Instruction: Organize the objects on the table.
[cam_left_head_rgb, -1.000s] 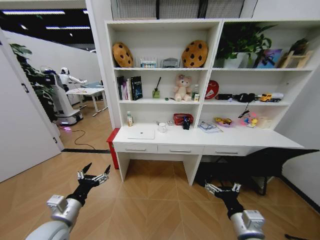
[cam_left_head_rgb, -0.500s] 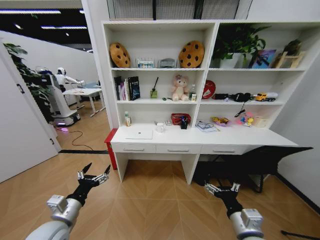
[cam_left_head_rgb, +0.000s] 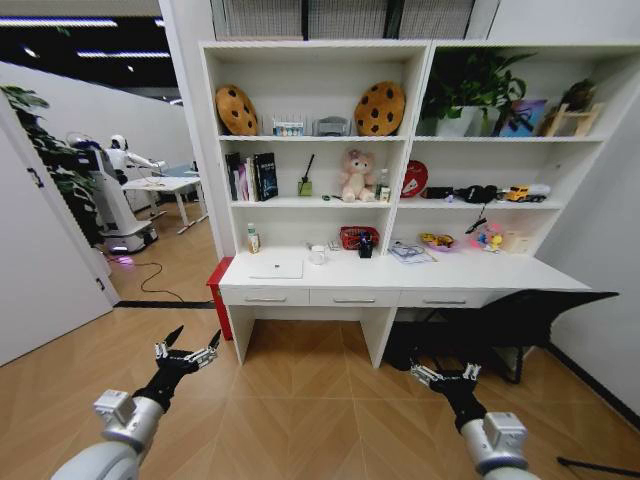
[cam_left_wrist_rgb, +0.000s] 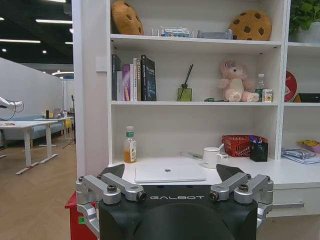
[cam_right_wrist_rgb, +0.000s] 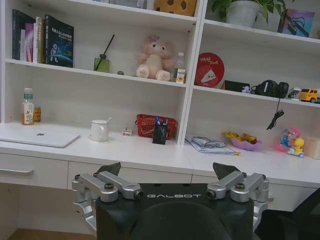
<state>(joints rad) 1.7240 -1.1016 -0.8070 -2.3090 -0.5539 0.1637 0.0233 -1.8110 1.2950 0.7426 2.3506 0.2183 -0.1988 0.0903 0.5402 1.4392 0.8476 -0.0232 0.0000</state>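
**Robot faces cluttered bench, claws empty**

While both arms are held out level, higher than the bench top, well short of the furniture, the white bench (cam_left_head_rgb: 500, 272) stands ahead, joined to tall white shelving (cam_left_head_rgb: 420, 130). The left claw (cam_left_head_rgb: 186, 352) sits at the lower left of the head view, its fingers spread wide and gripping nothing; the right claw (cam_left_head_rgb: 443, 376) sits at the lower right, likewise spread and empty. On the bench, a thin silver laptop (cam_left_head_rgb: 277, 268) lies closed and flat toward the left end, above the left drawer. A small bottle with a green cap (cam_left_wrist_rgb: 130, 145) stands upright behind it against the back panel. Right of the laptop is a white mug (cam_right_wrist_rgb: 99, 130), then a red mesh basket (cam_right_wrist_rgb: 155, 125) with a dark pen holder (cam_right_wrist_rgb: 160, 133) just in front of it. Farther right lie a stack of papers (cam_right_wrist_rgb: 207, 144) and a shallow dish of small items (cam_right_wrist_rgb: 241, 140). Three drawers with slim metal handles run along the front.
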